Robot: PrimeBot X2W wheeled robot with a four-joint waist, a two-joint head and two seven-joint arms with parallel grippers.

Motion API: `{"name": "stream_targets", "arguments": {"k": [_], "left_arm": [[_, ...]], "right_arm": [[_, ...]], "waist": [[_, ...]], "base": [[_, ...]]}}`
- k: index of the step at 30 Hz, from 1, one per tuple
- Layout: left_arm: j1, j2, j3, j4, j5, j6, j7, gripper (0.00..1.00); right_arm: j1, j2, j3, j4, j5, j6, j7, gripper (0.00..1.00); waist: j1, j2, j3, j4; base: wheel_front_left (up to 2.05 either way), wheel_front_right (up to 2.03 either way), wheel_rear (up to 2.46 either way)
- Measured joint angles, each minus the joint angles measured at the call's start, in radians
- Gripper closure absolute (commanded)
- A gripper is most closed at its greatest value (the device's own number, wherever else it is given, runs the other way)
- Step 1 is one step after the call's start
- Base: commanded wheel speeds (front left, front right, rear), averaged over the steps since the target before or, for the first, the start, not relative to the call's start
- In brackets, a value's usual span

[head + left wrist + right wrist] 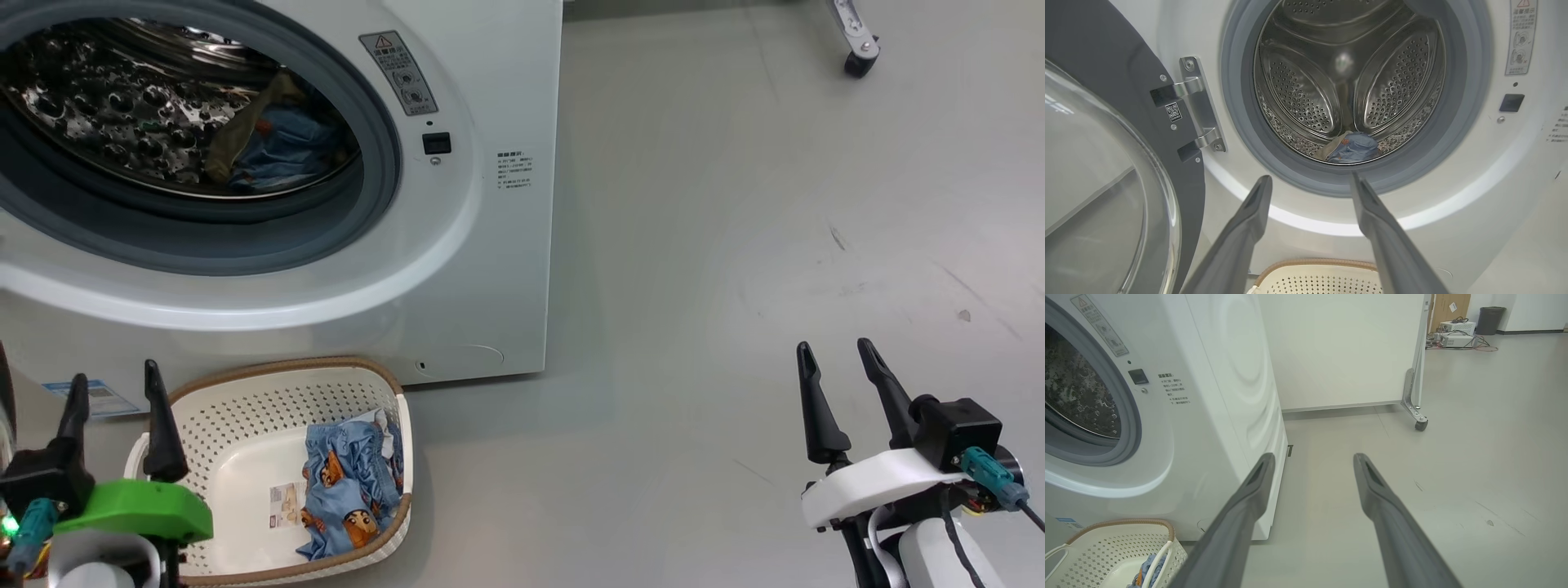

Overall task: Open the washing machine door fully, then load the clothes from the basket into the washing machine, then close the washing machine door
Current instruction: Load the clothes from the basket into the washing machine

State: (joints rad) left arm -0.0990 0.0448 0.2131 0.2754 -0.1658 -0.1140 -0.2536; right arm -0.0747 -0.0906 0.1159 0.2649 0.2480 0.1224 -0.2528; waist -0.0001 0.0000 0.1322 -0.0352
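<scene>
The white washing machine stands at the upper left, its door swung open to the left on its hinge. Inside the steel drum lie a khaki garment and a light blue one. The cream basket sits on the floor below the opening, holding one light blue garment with cartoon prints. My left gripper hangs open just left of the basket, empty, pointing toward the drum. My right gripper stands open and empty over bare floor far to the right.
A white panel on castor wheels stands behind the machine to the right. Boxes, cables and a bin sit far back. Grey floor stretches open to the right of the machine.
</scene>
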Motion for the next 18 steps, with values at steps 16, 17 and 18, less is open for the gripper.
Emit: {"name": "stream_targets", "arguments": {"k": [16, 17, 18], "left_arm": [[0.185, -0.004, -0.054, -0.031, 0.032, 0.000, 0.000, 0.00], [0.189, -0.004, -0.054, -0.032, 0.032, 0.000, 0.000, 0.00], [0.192, -0.004, -0.056, -0.034, 0.032, 0.000, 0.000, 0.00]], "right_arm": [[0.067, -0.004, -0.002, -0.018, -0.015, 0.000, 0.000, 0.00], [0.067, -0.004, -0.003, -0.021, -0.015, 0.000, 0.000, 0.00], [0.067, -0.004, -0.004, -0.025, -0.015, 0.000, 0.000, 0.00]], "waist": [[0.0000, 0.0000, -0.127, -0.010], [0.0000, 0.0000, -0.128, -0.010], [0.0000, 0.0000, -0.129, -0.010]], "base": [[0.00, 0.00, 0.00], [0.00, 0.00, 0.00], [0.00, 0.00, 0.00]]}}
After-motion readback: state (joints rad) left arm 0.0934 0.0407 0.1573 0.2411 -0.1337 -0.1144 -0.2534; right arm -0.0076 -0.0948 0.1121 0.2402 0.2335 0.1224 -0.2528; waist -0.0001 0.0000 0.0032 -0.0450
